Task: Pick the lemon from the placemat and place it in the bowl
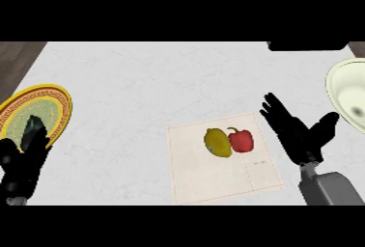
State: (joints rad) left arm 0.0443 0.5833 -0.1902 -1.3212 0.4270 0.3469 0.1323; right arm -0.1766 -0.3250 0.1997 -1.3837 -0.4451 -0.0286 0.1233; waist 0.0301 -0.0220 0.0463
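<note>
A yellow lemon [217, 143] lies on a pale placemat [214, 181] at the counter's middle, touching a red pepper [242, 140] on its right. My right hand [296, 132] is open just right of the placemat, fingers straight and pointing up-left, thumb spread toward the right. A cream bowl [349, 91] sits at the right edge, partly cut off. My left hand [21, 159] grips a plate's rim at the lower left, fingers up.
A yellow-rimmed plate [50, 99] with a green centre sits at the left edge, partly behind my left hand. A dark object [306, 46] stands at the far right back. Dark wood shows beyond the counter's left edge.
</note>
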